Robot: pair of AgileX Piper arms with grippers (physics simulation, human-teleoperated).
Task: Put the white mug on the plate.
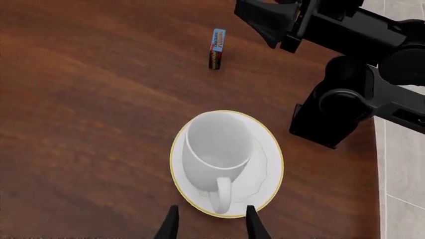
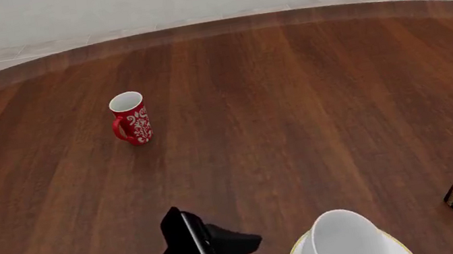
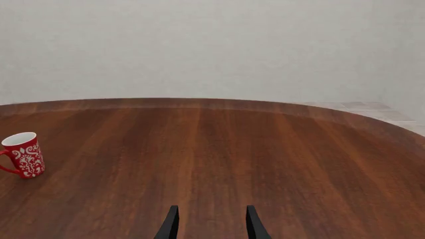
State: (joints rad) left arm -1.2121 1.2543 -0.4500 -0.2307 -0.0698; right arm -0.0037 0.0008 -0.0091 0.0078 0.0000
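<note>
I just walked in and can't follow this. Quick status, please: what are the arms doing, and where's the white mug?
Both tools open, empty: left tool, right tool. White mug upright on the plate. Red mug far off; nothing in the way.

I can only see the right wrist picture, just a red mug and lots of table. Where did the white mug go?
Observer: The white mug stands upright on the plate, near the table's front edge, between the two arms.
Operator: Is a gripper holding it?
Observer: No. The left gripper is open above it, its fingers either side of the handle in the left wrist view without touching.
Operator: Is anything else on the table besides the red mug?
Observer: Yes, a small blue and brown box lies on the wood, right of the plate in the front view, close to the right arm.
</note>
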